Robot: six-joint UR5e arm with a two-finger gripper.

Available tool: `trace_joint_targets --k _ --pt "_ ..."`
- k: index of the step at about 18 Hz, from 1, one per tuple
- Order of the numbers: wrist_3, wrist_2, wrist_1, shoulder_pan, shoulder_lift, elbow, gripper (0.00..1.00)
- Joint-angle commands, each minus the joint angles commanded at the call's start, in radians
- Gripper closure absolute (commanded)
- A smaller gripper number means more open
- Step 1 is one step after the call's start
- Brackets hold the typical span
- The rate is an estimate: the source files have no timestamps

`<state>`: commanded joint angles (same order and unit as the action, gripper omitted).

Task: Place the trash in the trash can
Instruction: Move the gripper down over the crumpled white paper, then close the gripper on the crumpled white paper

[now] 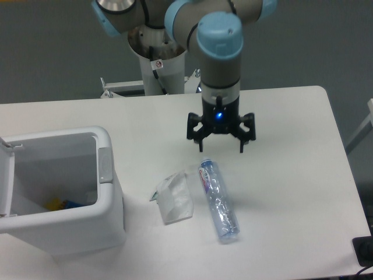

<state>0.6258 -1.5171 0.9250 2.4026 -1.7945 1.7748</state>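
Observation:
Two pieces of trash lie on the white table: a crumpled white wrapper and, right of it, a crushed clear plastic bottle with a white-red label at its far end. My gripper hangs open well above and a little behind the bottle's far end, fingers spread wide with nothing between them. The trash can, a white bin with a grey latch, stands at the front left with its lid swung open; some yellow and blue items show at its bottom.
The arm's grey base column stands behind the table's far edge. A dark object sits at the front right corner. The table's right edge runs far from the bottle's side.

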Motion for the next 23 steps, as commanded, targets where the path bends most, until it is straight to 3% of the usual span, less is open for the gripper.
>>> trace_joint_targets --k 3,7,11,15,17,19,23 --pt "0.014 0.018 -0.044 -0.042 -0.066 0.014 0.0" --pt "0.003 0.14 -0.138 -0.054 -0.14 0.023 0.0" --pt "0.0 0.143 -0.163 -0.066 -0.166 0.046 0.0" --pt "-0.057 0.135 -0.178 -0.083 -0.198 0.031 0.03" --pt "-0.06 0.135 -0.179 -0.083 -0.204 0.023 0.36" --pt "-0.078 0.118 -0.181 -0.085 -0.204 0.025 1.0" --pt "-0.083 0.114 -0.183 -0.085 -0.201 0.023 1.0"
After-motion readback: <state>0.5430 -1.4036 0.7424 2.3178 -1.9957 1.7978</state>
